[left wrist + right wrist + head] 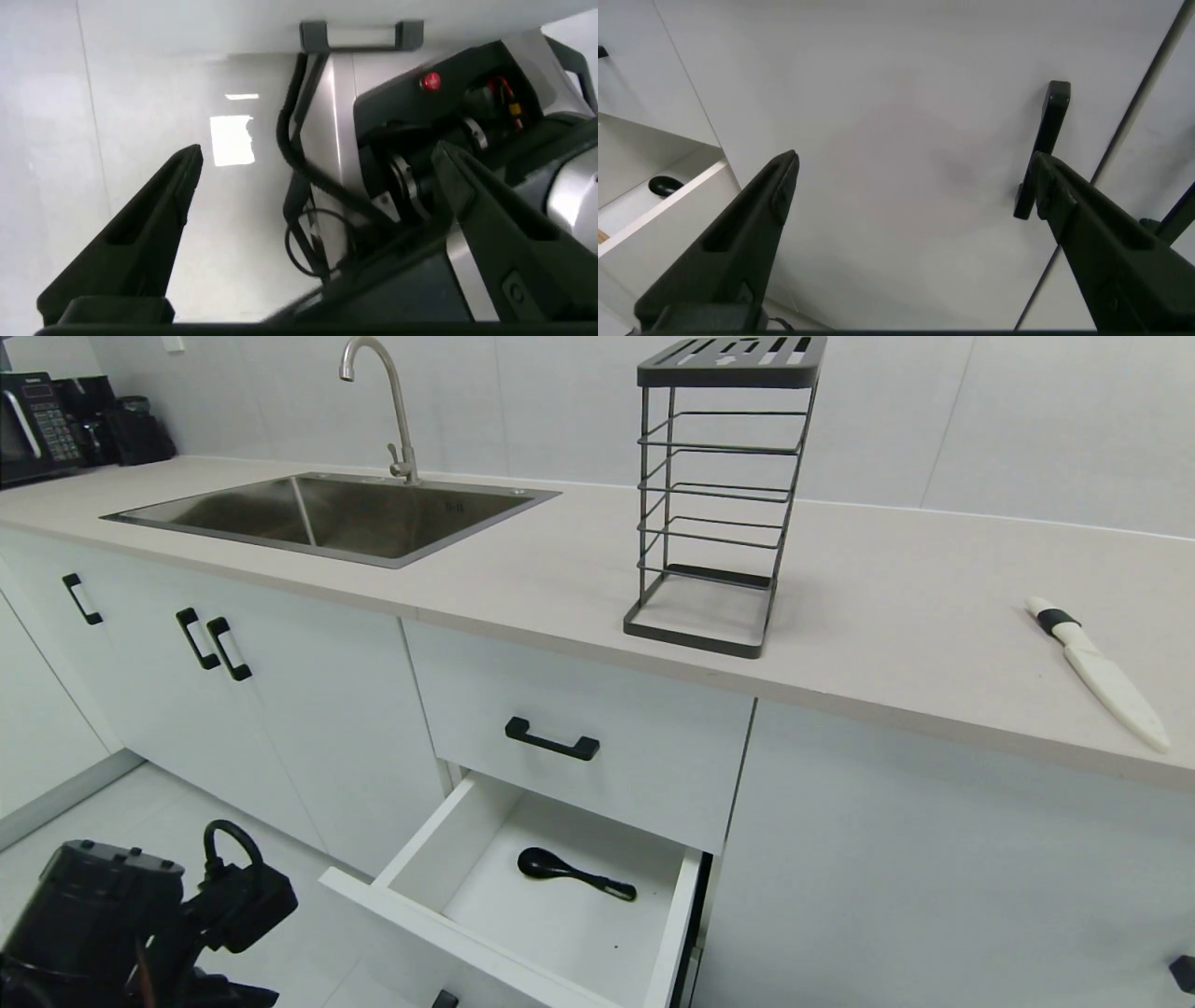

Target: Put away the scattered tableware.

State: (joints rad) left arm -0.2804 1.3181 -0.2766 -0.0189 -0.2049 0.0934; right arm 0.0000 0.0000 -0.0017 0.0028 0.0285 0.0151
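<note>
A white knife (pixel 1100 674) with a black band lies on the beige counter at the far right. Below the counter, a white drawer (pixel 425 835) stands pulled out with a black spoon (pixel 571 875) lying on its floor. My left arm (pixel 140 915) hangs low at the left, below and left of the drawer. Its gripper (pixel 318 163) is open, holds nothing and faces the pale floor. My right gripper (pixel 915 173) is open and empty in front of a white cabinet door with a black handle (pixel 1044 149). The drawer's corner and the spoon (pixel 663 185) lie off to its side.
A dark wire rack (pixel 724 495) stands on the counter above the drawer. A steel sink (pixel 336 513) with a faucet (pixel 387 401) sits further left, with black appliances (pixel 33 425) at the far left corner. A shut drawer with a black handle (pixel 551 739) sits above the open one.
</note>
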